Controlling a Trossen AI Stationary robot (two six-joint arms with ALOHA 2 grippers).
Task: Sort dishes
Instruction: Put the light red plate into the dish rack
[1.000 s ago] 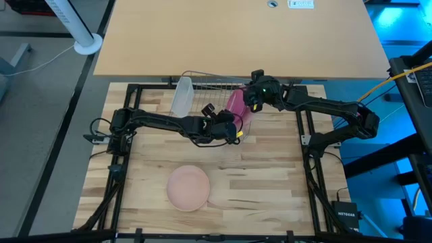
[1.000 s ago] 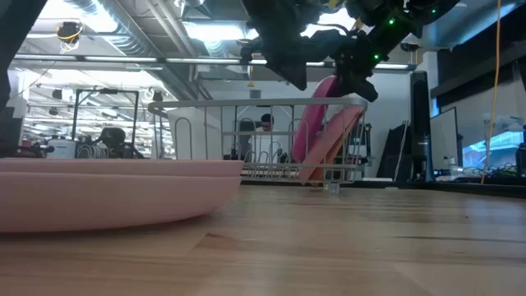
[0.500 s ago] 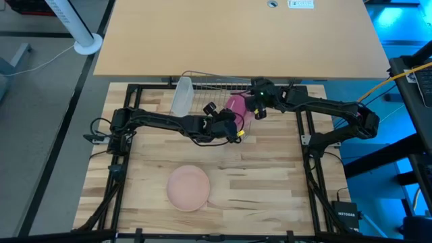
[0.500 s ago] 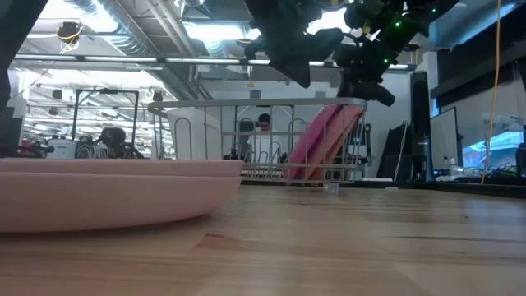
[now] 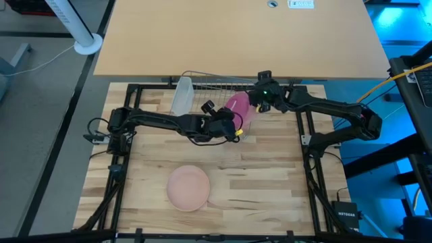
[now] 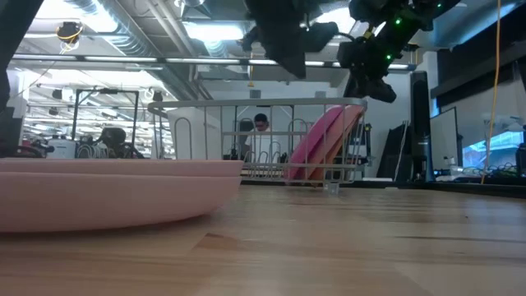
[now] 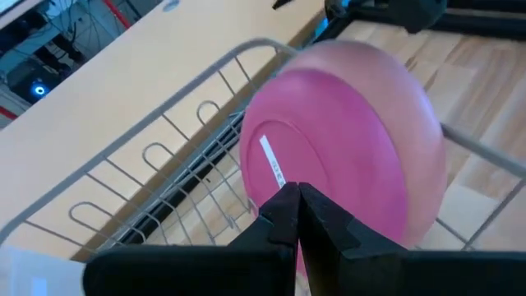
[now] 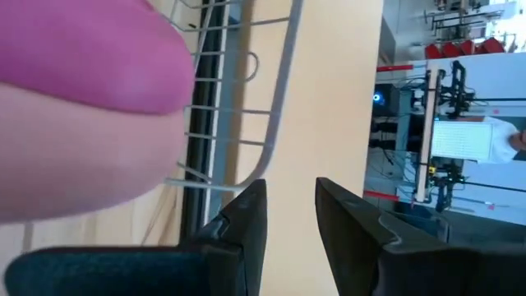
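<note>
Peach-pink plate (image 5: 188,188) lies flat on the table (image 5: 270,182) at about six o'clock, nearest and not yet sorted. Toward twelve, the magenta plate (image 5: 237,108) and a tan one (image 6: 335,141) lean in the rack (image 5: 206,84), so one dish seems left. Left gripper (image 5: 234,124) hovers beside the magenta plate, fingers together, holding nothing. Right gripper (image 5: 256,98) hangs over the rack's right end, fingers apart, empty.
</note>
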